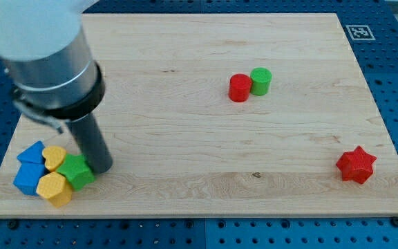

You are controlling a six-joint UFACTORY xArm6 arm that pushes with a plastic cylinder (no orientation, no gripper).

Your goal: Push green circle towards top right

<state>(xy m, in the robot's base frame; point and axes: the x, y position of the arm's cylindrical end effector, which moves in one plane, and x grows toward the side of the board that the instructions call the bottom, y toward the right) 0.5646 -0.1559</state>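
The green circle (260, 81) is a short green cylinder right of the board's centre, in the upper half. It touches a red circle (239, 88) on its left. My tip (102, 168) is at the lower left of the board, far from the green circle. It stands right beside a green star-shaped block (77, 171), on that block's right edge.
A cluster at the lower left holds two blue blocks (28, 170), a yellow heart (54, 157), a yellow hexagon (54, 188) and the green star. A red star (356, 164) lies at the lower right. The wooden board (199, 131) rests on a blue pegboard.
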